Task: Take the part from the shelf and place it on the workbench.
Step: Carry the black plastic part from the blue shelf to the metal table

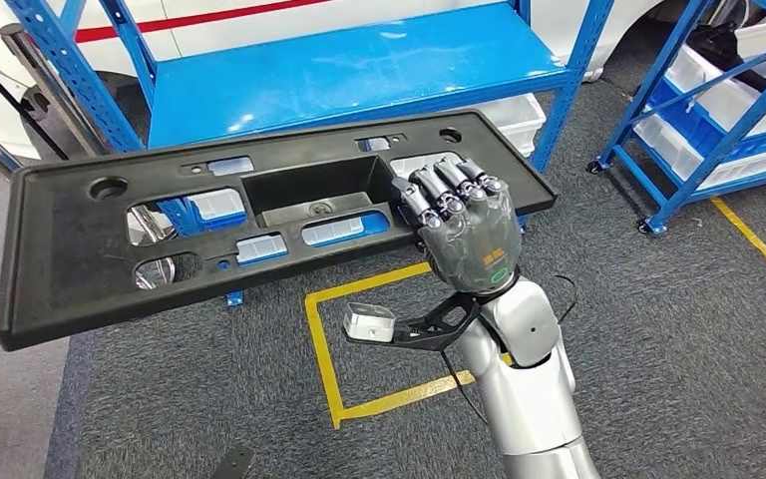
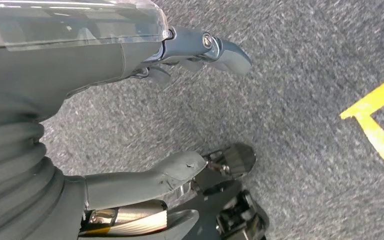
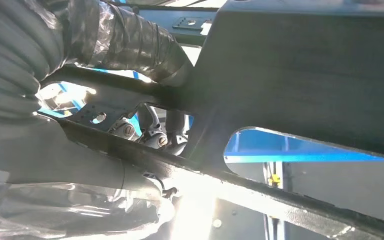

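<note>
The right hand (image 1: pixel 464 228) grips the long black part (image 1: pixel 80 225) by its right end, fingers curled over the near edge beside the rectangular recess. The part hangs in the air in front of the blue shelf (image 1: pixel 359 70), tilted so its left end dips lower and nearer, well out to the left of the hand. It is a flat matte plastic panel with a raised rim, a deep box-shaped pocket in the middle, several oblong cut-outs and a few round holes; blue shelf metal and white bins show through the openings. From the right wrist, the panel's dark underside (image 3: pixel 305 65) fills the space just past the hand, with the fingers (image 3: pixel 152 130) hooked through one opening.

The left hand (image 2: pixel 130 125) hangs over coarse grey carpet (image 2: pixel 290 90), holding nothing, thumb and fingers apart.

Yellow tape (image 1: pixel 324 349) marks a box on the floor below the part. A second blue rack (image 1: pixel 718 120) with white trays stands to the far right.
</note>
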